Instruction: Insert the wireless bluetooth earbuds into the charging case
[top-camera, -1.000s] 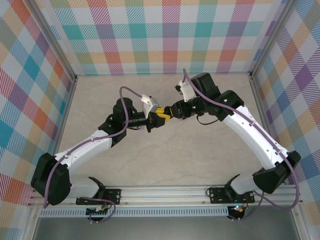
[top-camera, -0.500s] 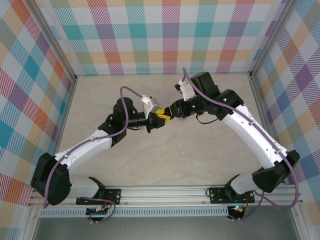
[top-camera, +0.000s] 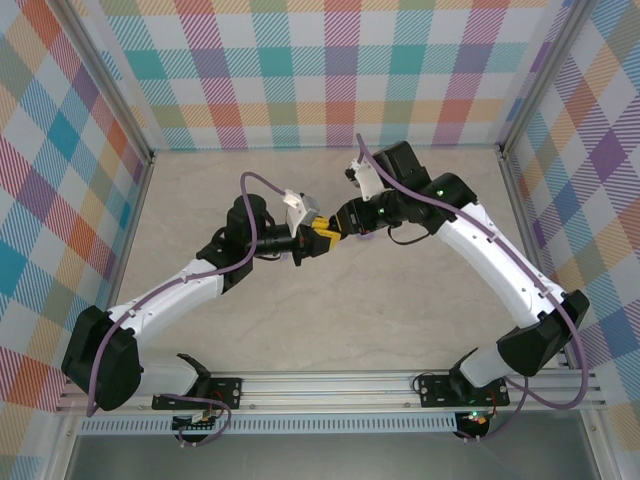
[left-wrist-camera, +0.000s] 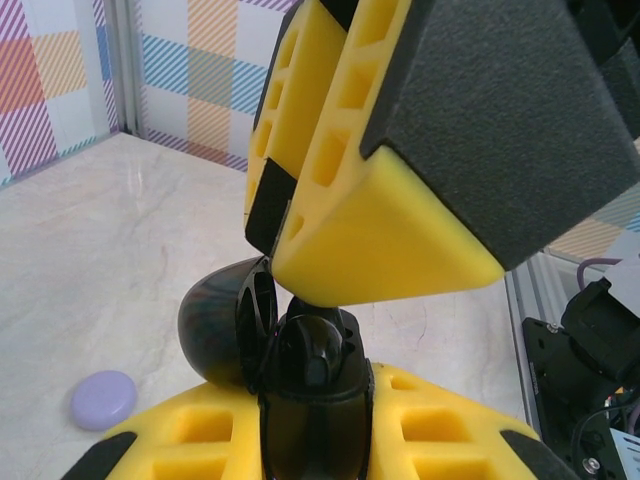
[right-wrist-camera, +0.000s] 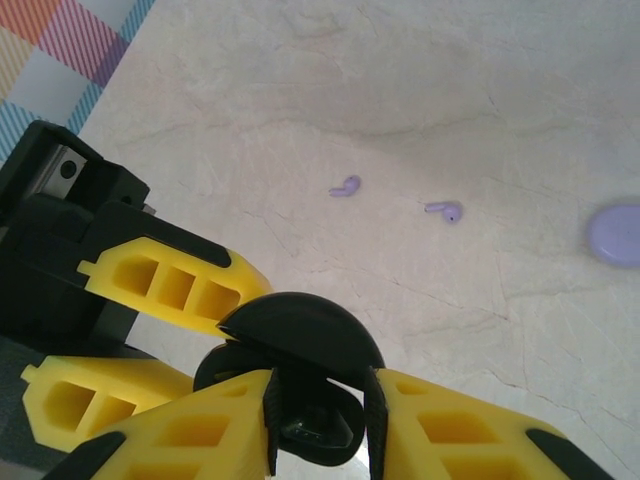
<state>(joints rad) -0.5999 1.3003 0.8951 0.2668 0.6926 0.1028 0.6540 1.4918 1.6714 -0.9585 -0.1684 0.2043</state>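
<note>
1. Two lilac earbuds (right-wrist-camera: 345, 186) (right-wrist-camera: 444, 210) lie loose on the table (right-wrist-camera: 400, 80), near each other but not touching.
2. One lilac case (right-wrist-camera: 615, 233) lies shut, beside them.
3. One black case (left-wrist-camera: 310, 390) has its lid open; its contents are hidden.
4. The left gripper (left-wrist-camera: 315, 430) is clamped on its body.
5. The right gripper (right-wrist-camera: 318, 420) has its fingers slightly apart at the case; whether it grips anything is unclear.

**Two white arms, black joints, yellow fingers**

Above the aluminium rail (top-camera: 330, 385), the left arm (top-camera: 170, 300) and right arm (top-camera: 500, 265) share one build: smooth white links between bulky black joints, each seated on a black bracket (top-camera: 215, 385) at the rail. A purple cable (top-camera: 243, 185) loops along each arm. Farthest from the rail, the left gripper (top-camera: 318, 242) and right gripper (top-camera: 340, 222) each carry a white camera mount (top-camera: 295, 208) and yellow fingers (right-wrist-camera: 470, 420) with rectangular hollows and dark grey faces.
</note>
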